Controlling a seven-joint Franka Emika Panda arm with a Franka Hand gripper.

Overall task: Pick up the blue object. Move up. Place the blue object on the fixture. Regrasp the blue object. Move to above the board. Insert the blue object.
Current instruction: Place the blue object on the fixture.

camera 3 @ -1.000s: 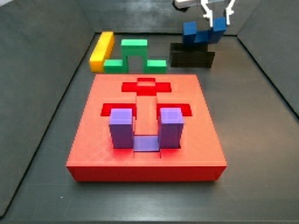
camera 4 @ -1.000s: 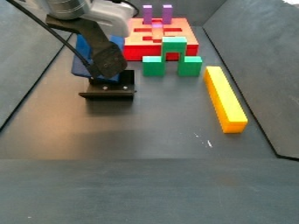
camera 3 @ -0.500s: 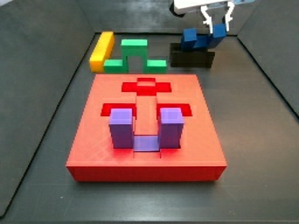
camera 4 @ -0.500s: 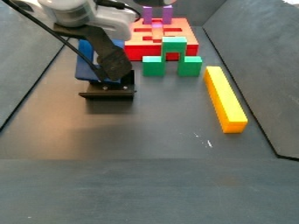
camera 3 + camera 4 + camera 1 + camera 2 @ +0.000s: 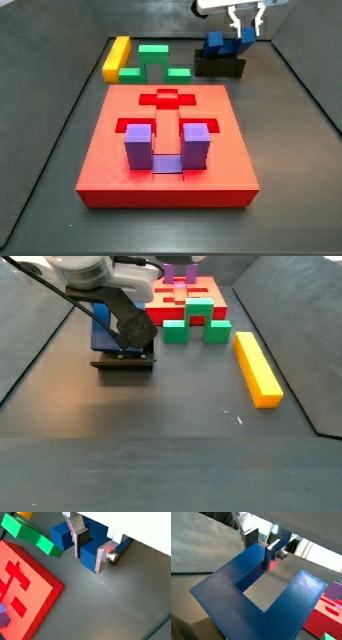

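The blue object (image 5: 218, 43) is held tilted just over the black fixture (image 5: 221, 68) at the far right corner of the floor; it also shows in a side view (image 5: 100, 328). My gripper (image 5: 243, 27) holds it from above. In both wrist views the gripper (image 5: 88, 560) (image 5: 261, 554) has its silver fingers on either side of one prong, pads against the blue faces. The other prong (image 5: 61, 534) and the U's base (image 5: 231, 597) stand free. The red board (image 5: 107, 165) lies in the middle of the floor.
A purple U-shaped block (image 5: 167, 148) sits in the board's front cut-out. A green block (image 5: 156, 60) and a yellow bar (image 5: 118, 55) lie behind the board, left of the fixture. Dark walls close in the floor on all sides.
The gripper has come down a little with the blue object in its grip. The blue object has come down with it, and the fixture has stayed in place.
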